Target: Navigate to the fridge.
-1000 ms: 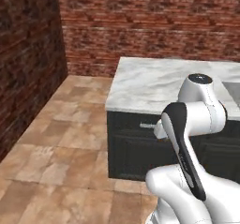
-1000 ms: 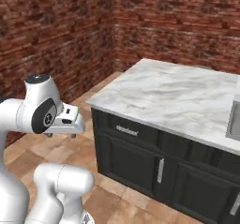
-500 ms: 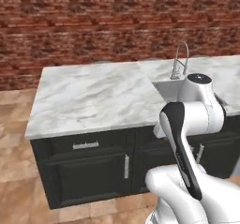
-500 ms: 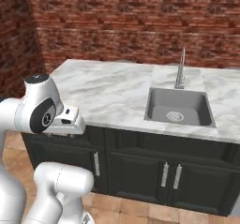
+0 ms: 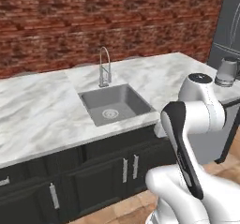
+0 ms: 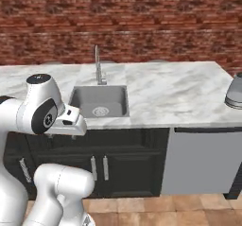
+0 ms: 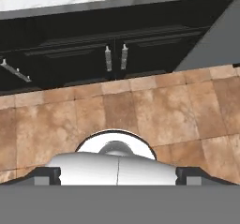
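Note:
A narrow slice of the tall grey fridge [image 5: 229, 21] stands at the far right edge of the left base view, past the end of the counter, with thin light lines on its front. My arm is folded close over the base, and the white hand [image 6: 71, 122] points down at the floor in front of the cabinets. In the hand view my gripper [image 7: 117, 175] is open with nothing between its dark fingertips [image 7: 47, 175], and the tiled floor lies below it.
A long marble counter [image 6: 179, 90] on black cabinets [image 6: 99, 166] runs across in front of me, with a sink [image 6: 98, 101] and faucet [image 6: 98, 64]. A metal kettle [image 5: 227, 72] stands at its right end above a steel dishwasher panel [image 6: 198, 161]. Behind rises a brick wall [image 5: 108, 21].
The base has moved, so the whole scene slid leftward: the counter's left corner went out of view, the sink came to the middle, and the kettle and fridge edge appeared at the right.

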Available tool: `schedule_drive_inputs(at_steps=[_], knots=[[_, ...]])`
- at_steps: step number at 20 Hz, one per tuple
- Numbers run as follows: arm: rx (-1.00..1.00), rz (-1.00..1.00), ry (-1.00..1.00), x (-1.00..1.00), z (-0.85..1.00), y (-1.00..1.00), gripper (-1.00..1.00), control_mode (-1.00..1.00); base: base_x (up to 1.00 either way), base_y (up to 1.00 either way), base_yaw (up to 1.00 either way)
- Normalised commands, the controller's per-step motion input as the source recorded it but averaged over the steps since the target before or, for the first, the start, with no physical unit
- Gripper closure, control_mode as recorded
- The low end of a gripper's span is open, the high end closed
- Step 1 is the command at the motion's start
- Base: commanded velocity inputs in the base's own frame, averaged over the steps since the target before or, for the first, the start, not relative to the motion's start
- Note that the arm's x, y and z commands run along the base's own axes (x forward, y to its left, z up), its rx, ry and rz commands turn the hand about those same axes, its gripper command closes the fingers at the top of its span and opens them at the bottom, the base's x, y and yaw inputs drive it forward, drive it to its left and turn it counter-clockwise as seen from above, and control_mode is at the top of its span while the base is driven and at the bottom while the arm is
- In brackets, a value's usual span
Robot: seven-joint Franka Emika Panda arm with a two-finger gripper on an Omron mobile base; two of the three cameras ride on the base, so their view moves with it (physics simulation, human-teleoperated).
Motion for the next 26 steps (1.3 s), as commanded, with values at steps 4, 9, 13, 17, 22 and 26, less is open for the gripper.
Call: schedule_drive_inputs(at_steps=[4,9,13,17,22,26], knots=[[0.00,0.00,0.00,0.00,0.00,0.00,-1.00,1.00,0.18,-1.00,-0.49],[0.00,0.00,0.00,0.00,0.00,0.00,-1.00,1.00,0.30,-0.99,-0.56],[0.00,0.00,0.00,0.00,0.00,0.00,-1.00,1.00,0.52,-0.99,-0.54],[0.00,0.00,0.00,0.00,0.00,0.00,-1.00,1.00,0.86,-0.94,-0.49],[0.00,0.00,0.00,0.00,0.00,0.00,-1.00,1.00,1.00,-0.74,-0.42],[0.00,0.00,0.00,0.00,0.00,0.00,-1.00,1.00,1.00,-0.52,-0.32]])
